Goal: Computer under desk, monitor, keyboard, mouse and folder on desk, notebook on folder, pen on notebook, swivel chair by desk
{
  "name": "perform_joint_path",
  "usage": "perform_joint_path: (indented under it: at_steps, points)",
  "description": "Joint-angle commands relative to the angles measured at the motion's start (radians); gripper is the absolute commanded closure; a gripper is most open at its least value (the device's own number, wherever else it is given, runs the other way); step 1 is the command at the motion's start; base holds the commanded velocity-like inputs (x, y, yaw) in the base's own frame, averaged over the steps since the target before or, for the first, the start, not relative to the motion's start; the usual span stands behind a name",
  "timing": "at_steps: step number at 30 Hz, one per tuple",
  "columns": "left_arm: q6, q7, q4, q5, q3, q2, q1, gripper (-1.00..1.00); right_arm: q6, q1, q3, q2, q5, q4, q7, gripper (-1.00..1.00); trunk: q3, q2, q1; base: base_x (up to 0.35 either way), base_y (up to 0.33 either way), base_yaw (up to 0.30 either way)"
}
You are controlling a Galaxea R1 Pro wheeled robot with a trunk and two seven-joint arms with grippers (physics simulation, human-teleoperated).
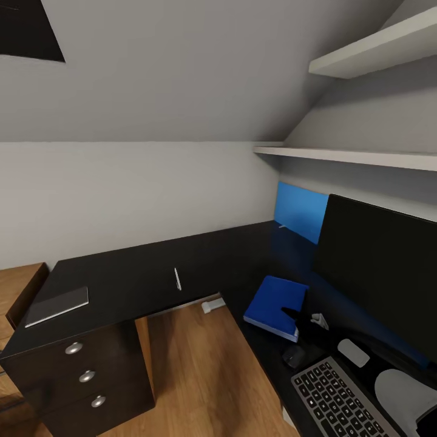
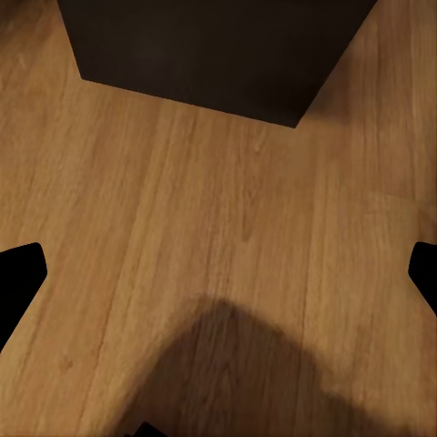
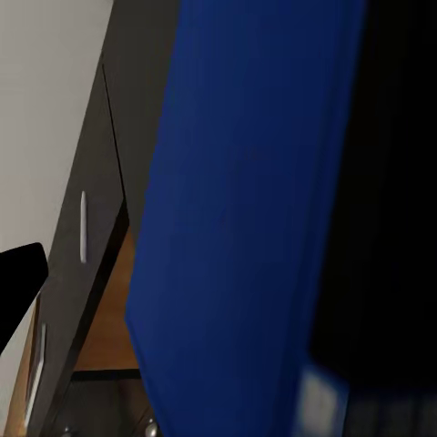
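The blue folder lies on the black desk in front of the monitor. My right gripper hovers at the folder's near corner. In the right wrist view the folder looms close and one finger stands wide, so the gripper is open. The keyboard and black mouse lie beside the monitor. A grey notebook rests on the desk's left end, the pen near its middle. My left gripper hangs open over the wood floor.
A drawer unit stands under the desk's left end. Two wall shelves hang over the monitor. A small white object sits on the floor under the desk. A dark block stands ahead of the left gripper.
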Motion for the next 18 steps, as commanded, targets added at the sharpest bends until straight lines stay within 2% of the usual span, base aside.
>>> perform_joint_path:
  at_steps: [1,6,18]
  points:
    - [-0.003,-0.004,0.000,0.010,-0.006,0.001,0.000,-1.00,0.002,-0.001,0.008,-0.001,-0.005,0.001,0.000,-1.00,-0.001,0.000,0.000,0.000,0.000,0.000]
    - [-0.003,-0.004,0.000,0.010,-0.006,0.000,0.000,-1.00,0.002,-0.001,0.008,-0.001,-0.005,0.001,0.000,-1.00,-0.001,0.000,0.000,0.000,0.000,0.000]
    - [-0.003,-0.006,0.000,0.010,-0.006,0.000,0.000,-1.00,0.002,-0.001,0.008,-0.001,-0.005,0.000,0.000,-1.00,0.037,0.084,-0.046,0.000,0.000,0.000]
